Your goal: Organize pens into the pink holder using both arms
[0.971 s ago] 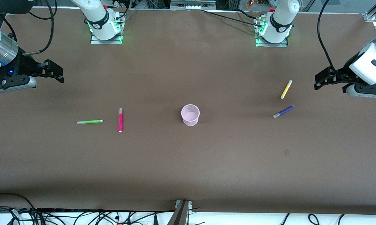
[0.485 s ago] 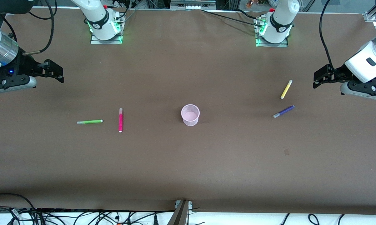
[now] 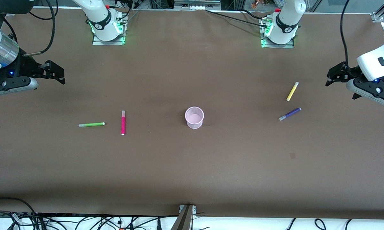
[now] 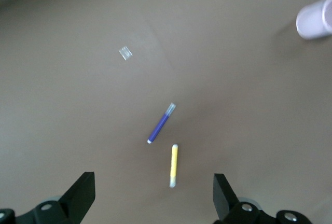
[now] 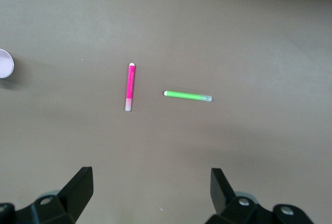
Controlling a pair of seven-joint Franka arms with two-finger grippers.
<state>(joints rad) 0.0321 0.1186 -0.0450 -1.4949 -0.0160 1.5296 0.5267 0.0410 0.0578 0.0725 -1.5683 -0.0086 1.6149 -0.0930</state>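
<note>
The pink holder stands upright mid-table, empty. The green pen and the magenta pen lie toward the right arm's end; both show in the right wrist view, the green pen and the magenta pen. The yellow pen and the purple pen lie toward the left arm's end, also in the left wrist view, yellow and purple. My left gripper hangs open and empty above the table near the yellow pen. My right gripper waits open and empty over its end of the table.
The brown table has a small pale mark nearer the front camera than the purple pen. Arm bases stand at the table's top edge. Cables lie along the front edge.
My left gripper has swung toward the table's end, away from the yellow pen. The right arm and all pens have not moved.
</note>
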